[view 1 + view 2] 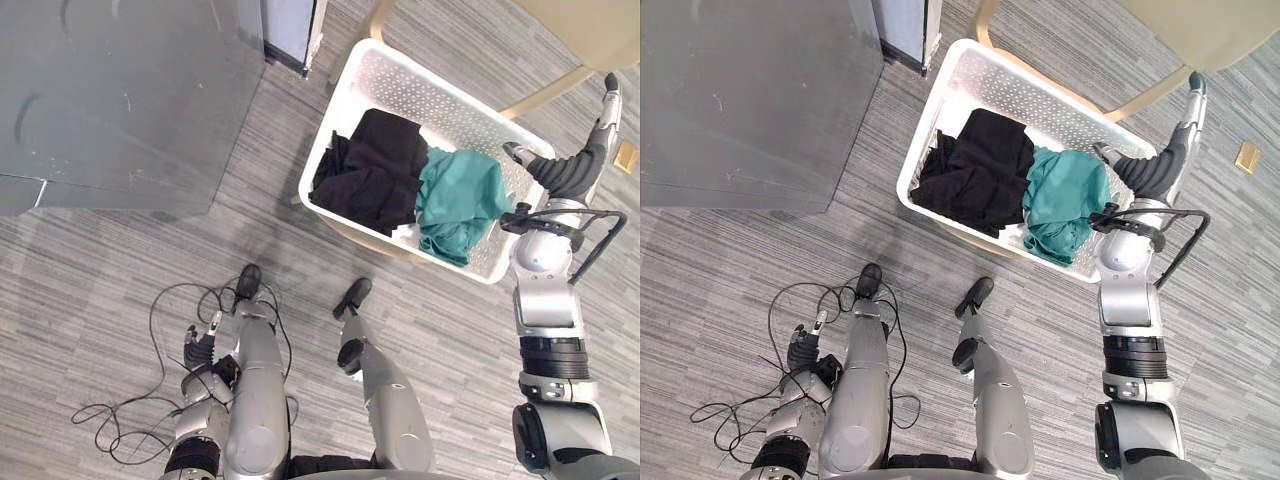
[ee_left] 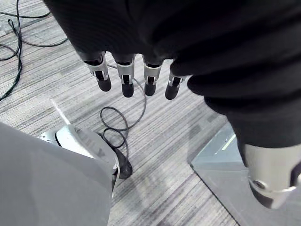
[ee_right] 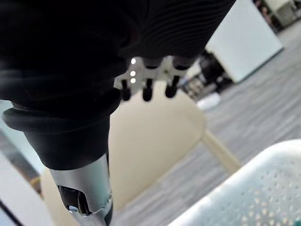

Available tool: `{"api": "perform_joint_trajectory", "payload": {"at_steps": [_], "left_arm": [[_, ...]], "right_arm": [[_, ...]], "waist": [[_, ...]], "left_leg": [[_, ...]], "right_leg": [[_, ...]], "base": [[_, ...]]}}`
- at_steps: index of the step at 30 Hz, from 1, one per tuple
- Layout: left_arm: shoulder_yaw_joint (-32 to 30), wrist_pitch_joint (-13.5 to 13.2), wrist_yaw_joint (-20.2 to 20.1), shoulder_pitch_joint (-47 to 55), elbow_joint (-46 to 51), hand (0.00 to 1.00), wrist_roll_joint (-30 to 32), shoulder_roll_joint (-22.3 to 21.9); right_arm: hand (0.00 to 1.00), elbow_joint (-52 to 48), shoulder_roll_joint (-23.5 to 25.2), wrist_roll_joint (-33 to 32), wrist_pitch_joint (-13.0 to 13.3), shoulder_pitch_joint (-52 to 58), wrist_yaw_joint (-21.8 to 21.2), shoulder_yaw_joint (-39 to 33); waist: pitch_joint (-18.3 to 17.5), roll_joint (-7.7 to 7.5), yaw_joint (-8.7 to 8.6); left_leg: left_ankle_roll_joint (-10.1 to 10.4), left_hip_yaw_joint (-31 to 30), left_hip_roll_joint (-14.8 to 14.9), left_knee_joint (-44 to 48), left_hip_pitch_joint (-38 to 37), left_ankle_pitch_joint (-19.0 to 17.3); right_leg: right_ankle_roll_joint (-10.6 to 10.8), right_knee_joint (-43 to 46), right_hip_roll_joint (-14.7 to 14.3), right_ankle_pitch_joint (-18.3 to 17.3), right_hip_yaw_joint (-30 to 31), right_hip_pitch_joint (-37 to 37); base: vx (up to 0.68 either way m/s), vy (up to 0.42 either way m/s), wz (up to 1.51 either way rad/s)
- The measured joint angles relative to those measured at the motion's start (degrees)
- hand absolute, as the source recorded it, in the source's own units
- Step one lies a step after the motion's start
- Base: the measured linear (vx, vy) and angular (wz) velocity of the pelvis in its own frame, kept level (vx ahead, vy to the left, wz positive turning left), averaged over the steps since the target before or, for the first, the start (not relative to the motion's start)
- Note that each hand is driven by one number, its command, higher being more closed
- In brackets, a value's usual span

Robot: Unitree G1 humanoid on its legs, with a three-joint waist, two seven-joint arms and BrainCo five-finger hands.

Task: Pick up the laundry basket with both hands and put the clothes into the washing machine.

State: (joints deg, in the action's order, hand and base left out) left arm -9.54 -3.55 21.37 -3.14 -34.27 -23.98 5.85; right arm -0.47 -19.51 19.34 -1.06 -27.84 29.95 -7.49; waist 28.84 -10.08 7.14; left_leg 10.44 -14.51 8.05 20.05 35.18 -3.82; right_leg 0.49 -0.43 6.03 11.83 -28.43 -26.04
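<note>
Our right hand (image 1: 592, 148) hovers open, fingers straight, at the basket's (image 1: 400, 85) right rim. Our left hand (image 1: 203, 350) hangs relaxed, near left. The basket sits far right on a beige chair, clothes (image 1: 385, 170) inside. Lifting with 1 hand would tip it and spill them.

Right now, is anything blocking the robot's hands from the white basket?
Nothing visible does. The right hand is beside the white perforated plastic laundry basket; the left hand hangs low, with just striped grey floor between.
</note>
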Motion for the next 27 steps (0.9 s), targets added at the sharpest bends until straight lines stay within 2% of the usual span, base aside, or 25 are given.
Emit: {"api": "perform_joint_trajectory", "payload": {"at_steps": [7, 8, 11, 16, 21, 27], "left_arm": [[0.52, 0.44, -0.07, 0.00, -0.02, 0.00, 0.25, 0.55], [0.56, 0.45, -0.07, 0.01, -0.03, 0.00, 0.78, 0.86], [0.99, 0.52, -0.08, 0.02, -0.08, 0.00, 2.15, 1.57], [2.53, 0.57, -0.08, 0.01, -0.23, 0.00, 2.29, 2.53], [2.64, 0.48, -0.10, 0.00, -1.17, 0.00, 2.29, 2.65], [2.71, 0.34, -0.09, 0.00, -1.29, 0.00, 2.27, 2.95]], "right_arm": [[0.00, -4.33, 0.13, 6.77, 2.57, 2.41, -2.06, 12.74], [0.00, -4.65, 0.13, 8.55, 2.93, 2.53, -2.61, 15.12], [0.00, -5.44, -0.27, 13.55, 3.31, 3.23, -3.53, 20.41], [0.00, -5.34, -2.52, 18.61, 3.31, 3.40, -5.43, 26.99], [0.00, -3.59, -3.64, 20.37, 3.35, 2.56, -7.10, 31.96], [0.00, 3.57, -4.09, 21.87, 2.95, -1.55, -8.96, 35.79]], "waist": [[0.05, -0.24, -0.05], [0.22, -0.63, -0.05], [-0.11, -1.14, -0.01], [-0.11, -1.15, 0.02], [-0.12, -1.16, 0.01], [-0.12, -1.16, 0.27]], "left_leg": [[0.00, -0.06, 0.00, -0.12, -0.25, 0.01], [0.00, -0.05, -0.01, -0.17, -0.56, 0.01], [0.00, -0.44, -0.09, -0.26, -0.39, 0.01], [0.19, -1.16, -0.16, -0.85, -0.42, 0.15], [0.17, -1.68, -0.13, -1.53, -0.38, 0.42], [0.47, -2.64, 0.00, -2.21, -0.08, 1.28]], "right_leg": [[0.00, -0.06, -0.01, 0.01, 0.23, 0.37], [0.01, -0.27, -0.02, 0.01, 0.26, 0.69], [0.24, -0.87, -0.17, 0.18, 0.08, 1.01], [0.27, -1.55, -0.39, 0.19, -0.53, 1.59], [0.28, -1.84, -0.57, 0.19, -0.29, 1.62], [0.29, -2.46, -0.93, 0.20, 0.39, 1.69]], "base": [[-0.02, 0.044, 0.01], [-0.03, 0.054, 0.04], [-0.03, 0.050, 0.05], [-0.02, 0.043, 0.08], [0.00, 0.043, 0.06], [-0.01, 0.030, 0.07]]}}
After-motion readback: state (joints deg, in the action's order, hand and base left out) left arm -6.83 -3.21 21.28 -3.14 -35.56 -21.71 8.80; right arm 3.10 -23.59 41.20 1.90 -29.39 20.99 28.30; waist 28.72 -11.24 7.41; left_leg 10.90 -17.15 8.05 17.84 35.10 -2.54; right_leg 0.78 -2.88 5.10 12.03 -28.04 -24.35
